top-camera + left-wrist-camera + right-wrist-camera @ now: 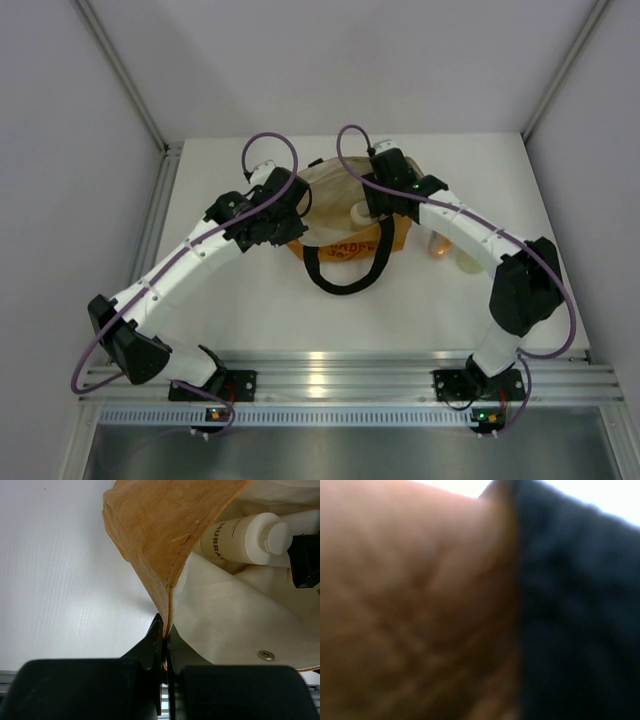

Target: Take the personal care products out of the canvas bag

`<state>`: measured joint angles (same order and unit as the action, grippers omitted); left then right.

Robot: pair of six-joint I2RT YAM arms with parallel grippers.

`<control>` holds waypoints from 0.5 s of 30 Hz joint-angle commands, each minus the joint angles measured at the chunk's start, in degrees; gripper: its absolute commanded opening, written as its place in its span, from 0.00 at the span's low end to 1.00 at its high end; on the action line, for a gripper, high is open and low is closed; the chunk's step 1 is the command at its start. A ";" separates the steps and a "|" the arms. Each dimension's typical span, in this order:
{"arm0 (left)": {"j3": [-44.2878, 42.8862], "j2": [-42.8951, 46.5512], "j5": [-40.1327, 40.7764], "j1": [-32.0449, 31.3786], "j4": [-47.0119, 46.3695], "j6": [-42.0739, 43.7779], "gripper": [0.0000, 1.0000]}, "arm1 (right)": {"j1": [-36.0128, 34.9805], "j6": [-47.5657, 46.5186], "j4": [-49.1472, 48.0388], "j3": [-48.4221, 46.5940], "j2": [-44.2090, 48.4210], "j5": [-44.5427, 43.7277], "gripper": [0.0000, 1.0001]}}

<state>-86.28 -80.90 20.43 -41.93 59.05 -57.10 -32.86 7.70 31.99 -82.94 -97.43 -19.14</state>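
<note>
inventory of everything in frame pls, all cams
canvas bag: 1, tan with cream lining and orange-brown lower part, far middle of the table
handle: 1 loop seen, black, lying on the table on the bag's near side
cream bottle: 1, cream body with white top, lying inside the bag
snap: 1, metal, on the bag lining
orange bottle: 1, orange, on the table right of the bag, partly behind the right arm
pale container: 1, cream-yellow, beside the orange bottle
table: 1, white
left gripper: shut on the bag rim
right gripper: at the bag mouth, jaws not visible; its camera shows only blur
</note>
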 commanded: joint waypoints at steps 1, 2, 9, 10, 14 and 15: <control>-1.08 0.22 0.76 -0.17 -2.01 -0.38 0.00 | 1.75 1.17 0.97 1.63 -2.24 2.17 0.61; -1.00 0.31 0.67 -0.17 -2.01 -0.38 0.00 | 1.75 1.17 0.97 1.99 -2.85 2.26 0.61; -0.73 0.75 0.76 -0.17 -2.00 -0.38 0.00 | 1.75 1.87 -1.40 5.33 -3.30 3.14 0.53; -0.73 0.75 0.67 -0.17 -1.92 -0.38 0.00 | 1.84 1.88 -1.66 5.42 -3.12 3.23 0.49; -0.56 0.75 0.58 -0.17 -2.00 -0.38 0.00 | 1.75 1.79 -2.72 5.15 -2.59 3.23 0.24; -0.47 0.75 0.49 -0.17 -1.92 -0.47 0.00 | 1.75 1.70 -2.72 4.72 -2.42 3.49 0.20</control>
<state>-86.26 -80.90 20.43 -41.93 58.65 -57.12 -31.64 8.99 27.09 -80.27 -98.06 -17.96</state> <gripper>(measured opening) 0.025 0.475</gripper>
